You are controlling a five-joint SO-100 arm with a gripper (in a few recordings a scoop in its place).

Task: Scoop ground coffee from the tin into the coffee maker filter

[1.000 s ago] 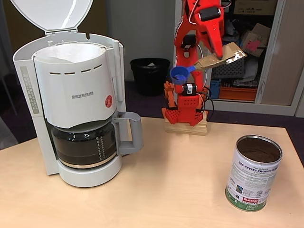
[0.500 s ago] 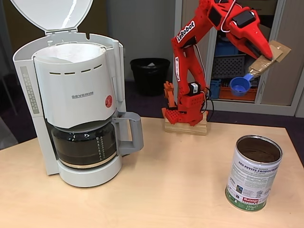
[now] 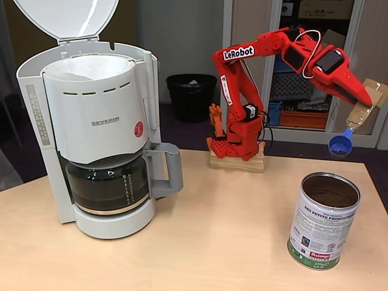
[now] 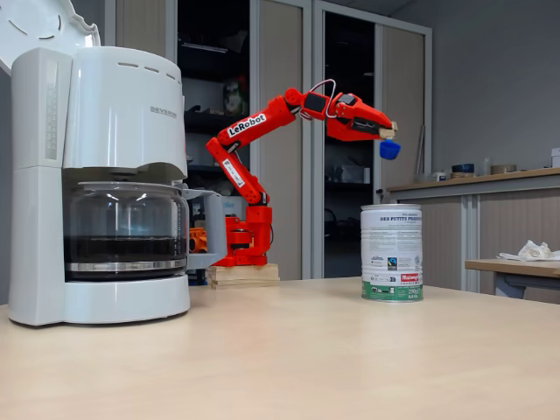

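My red gripper [image 3: 362, 104] is shut on the cardboard-wrapped handle of a small blue scoop [image 3: 339, 144]. The scoop hangs cup-down a short way above the open tin [image 3: 323, 224], near its far right rim. Dark ground coffee [image 3: 331, 194] fills the tin partway. From the side, the gripper [image 4: 386, 131] and scoop [image 4: 390, 150] hover above the tin [image 4: 392, 254]. At the left, the white SEVERIN coffee maker [image 3: 100, 115] has its lid [image 3: 66, 18] raised, and the white paper filter [image 3: 91, 63] lines its top basket. I cannot tell what is in the scoop.
A glass carafe [image 3: 108, 183] with a grey handle sits in the machine. The arm's base is on a wooden block [image 3: 237, 162] at the table's far edge. A black waste bin [image 3: 191, 94] and cluttered shelves [image 3: 297, 91] stand behind. Bare tabletop [image 3: 224, 230] separates machine and tin.
The arm has swung from the middle toward the right and stretched out downward. It has carried the scoop from beside its own base to just above the tin.
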